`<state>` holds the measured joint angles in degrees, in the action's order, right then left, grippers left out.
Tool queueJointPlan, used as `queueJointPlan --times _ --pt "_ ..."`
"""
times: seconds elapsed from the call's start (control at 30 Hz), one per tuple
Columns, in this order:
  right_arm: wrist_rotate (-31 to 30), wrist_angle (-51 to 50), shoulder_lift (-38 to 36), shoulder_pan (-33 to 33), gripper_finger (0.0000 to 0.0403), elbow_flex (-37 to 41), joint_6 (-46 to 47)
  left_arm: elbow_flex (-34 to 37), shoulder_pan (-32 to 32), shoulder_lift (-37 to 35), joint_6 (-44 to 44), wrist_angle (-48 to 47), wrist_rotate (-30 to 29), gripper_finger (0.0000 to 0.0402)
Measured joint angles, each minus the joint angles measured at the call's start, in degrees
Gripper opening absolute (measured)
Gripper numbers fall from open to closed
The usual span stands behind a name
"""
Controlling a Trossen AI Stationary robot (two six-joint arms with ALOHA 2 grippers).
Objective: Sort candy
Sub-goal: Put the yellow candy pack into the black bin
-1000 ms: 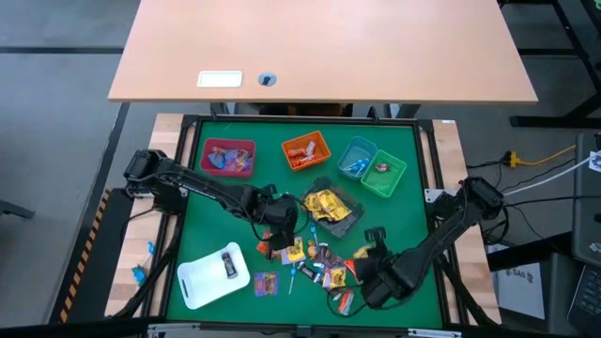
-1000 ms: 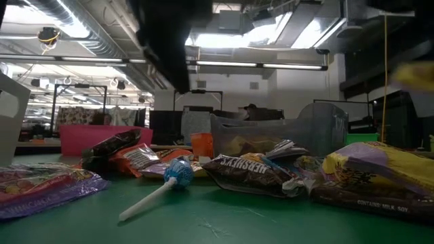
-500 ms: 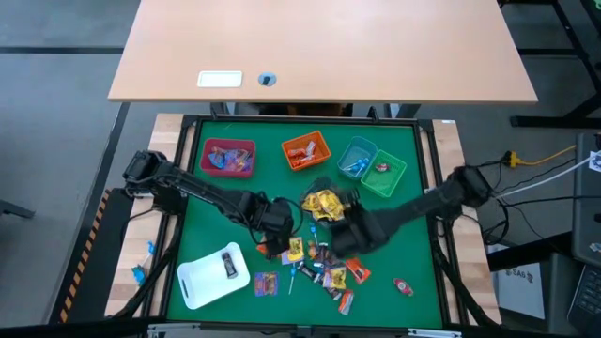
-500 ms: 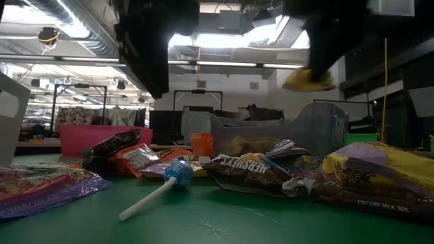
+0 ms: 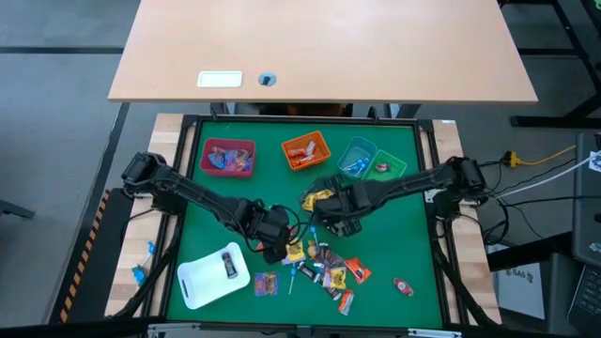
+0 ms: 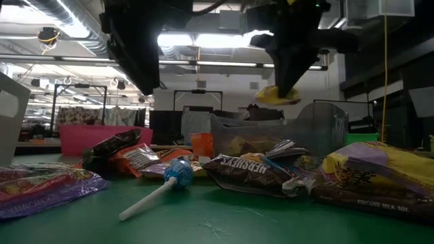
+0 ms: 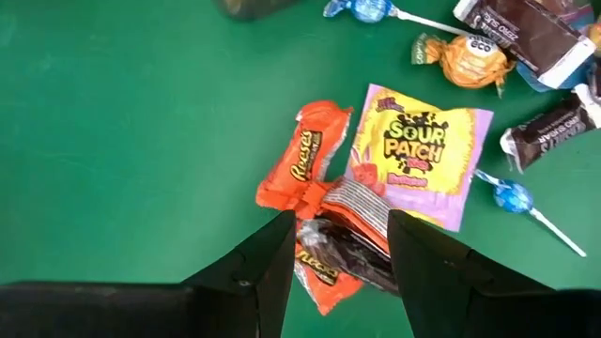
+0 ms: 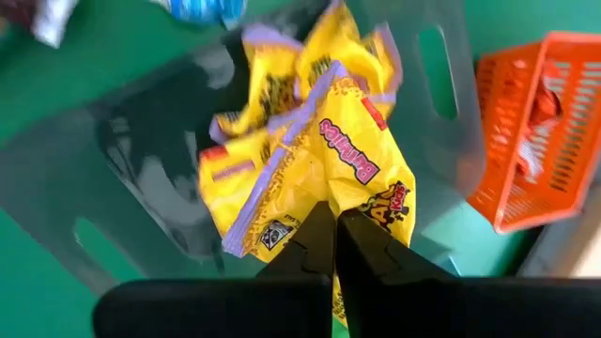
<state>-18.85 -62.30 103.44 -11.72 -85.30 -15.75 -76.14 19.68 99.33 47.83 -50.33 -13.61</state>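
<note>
Loose candy (image 5: 324, 268) lies scattered on the green mat. My right gripper (image 8: 335, 230) is shut on a yellow candy packet (image 6: 274, 95) and hangs over the grey bin (image 5: 346, 223), which holds more yellow packets (image 8: 272, 94). My left gripper (image 7: 343, 258) hovers open above the left side of the pile. Far below its fingers lie an orange packet (image 7: 302, 161), a dark packet (image 7: 352, 258) and a Sour Patch packet (image 7: 413, 155), none of them touched. In the low view both grippers stay well above the mat. My right gripper pinches the yellow packet by one end (image 8: 362, 192) between its two shut fingers. The fingers come from above, slanting down. The packet hangs crumpled below them, lifted clear, over the grey bin.
Along the far side stand a pink bin (image 5: 228, 157), an orange bin (image 5: 306, 150), a blue bin (image 5: 357, 157) and a green bin (image 5: 385, 174). A white tray (image 5: 214, 275) lies near left. A blue lollipop (image 6: 178, 171) and a lone red candy (image 5: 402, 286) lie on the mat.
My right gripper has swung from the near right part of the mat toward the far and left, carrying the yellow packet clear of the table until it hangs over the grey bin. My left gripper has shifted a little toward the near edge over the pile.
</note>
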Motion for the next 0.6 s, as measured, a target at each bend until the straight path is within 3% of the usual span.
queueJointPlan --times 0.37,0.6 --pt "3.03 2.27 -0.02 3.69 0.0018 0.00 0.30 0.02 1.92 0.00 0.59 0.04 -0.31 0.0158" --pt "3.48 2.29 -0.04 3.89 0.0073 0.00 0.45 0.02 2.01 0.02 3.16 0.02 -0.44 0.0158"
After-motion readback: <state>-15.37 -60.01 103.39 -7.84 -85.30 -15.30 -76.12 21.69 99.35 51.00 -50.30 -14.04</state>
